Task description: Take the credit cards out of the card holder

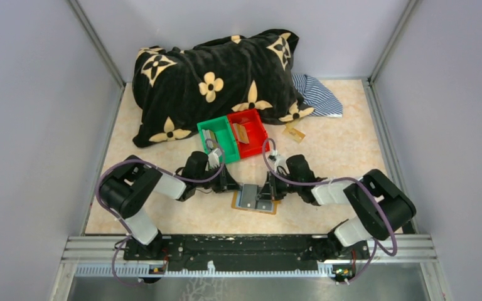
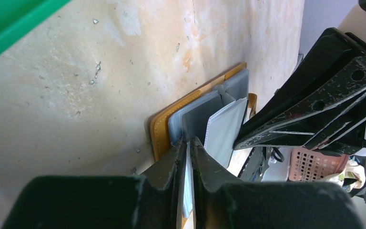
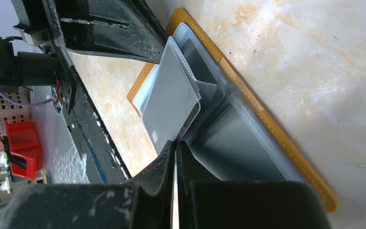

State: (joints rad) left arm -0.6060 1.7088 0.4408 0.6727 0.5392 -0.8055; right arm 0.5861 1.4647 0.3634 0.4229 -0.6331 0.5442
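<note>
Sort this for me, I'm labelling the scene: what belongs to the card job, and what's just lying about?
Job: holder; cards, some lying in the green bin and red bin.
Lying about: flowered blanket; striped cloth.

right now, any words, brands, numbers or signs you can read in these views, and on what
No text can be read in any view.
Blanket: flower shapes only, no letters.
Cards: too small to read.
Holder and its sleeve: no print shows.
</note>
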